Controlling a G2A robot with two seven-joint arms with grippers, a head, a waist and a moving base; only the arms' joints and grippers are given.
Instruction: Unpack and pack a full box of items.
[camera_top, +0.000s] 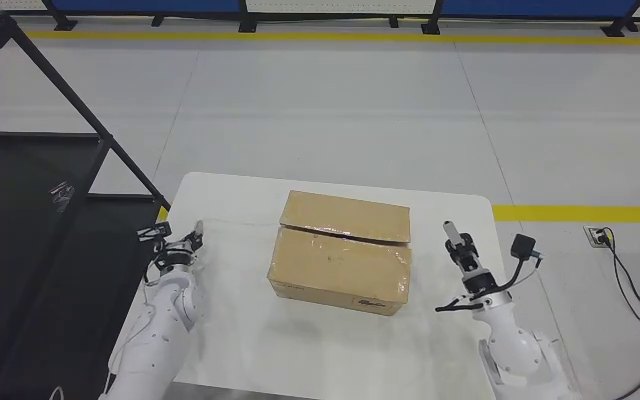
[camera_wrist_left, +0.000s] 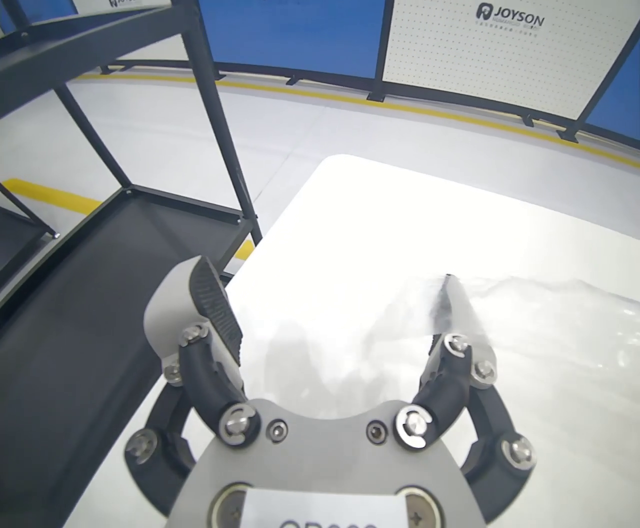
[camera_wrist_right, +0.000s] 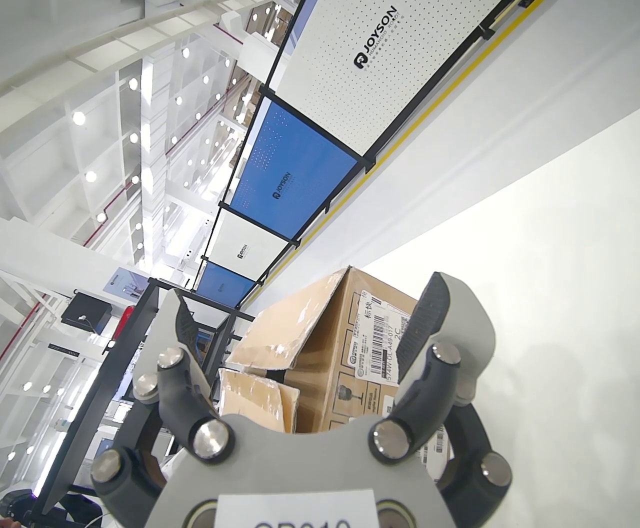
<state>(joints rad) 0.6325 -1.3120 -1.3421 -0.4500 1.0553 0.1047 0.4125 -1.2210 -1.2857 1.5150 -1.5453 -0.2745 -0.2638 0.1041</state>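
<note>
Arms first: the left arm (camera_top: 172, 300) and right arm (camera_top: 495, 320) sit at the near corners of the white surface (camera_top: 240, 345), both sets of jaws spread wide and holding nothing. Between them, well apart from either, the cardboard box (camera_top: 340, 262) rests mid-surface, top flaps folded down but loose, one lifting a little at the seam. Just some clear plastic lies outside it, so I'd say unpacking is only at its start. The next move, by my reckoning, calls for catching a flap edge and folding it back. Off past the left arm stands a black rack (camera_top: 60, 260)
</note>
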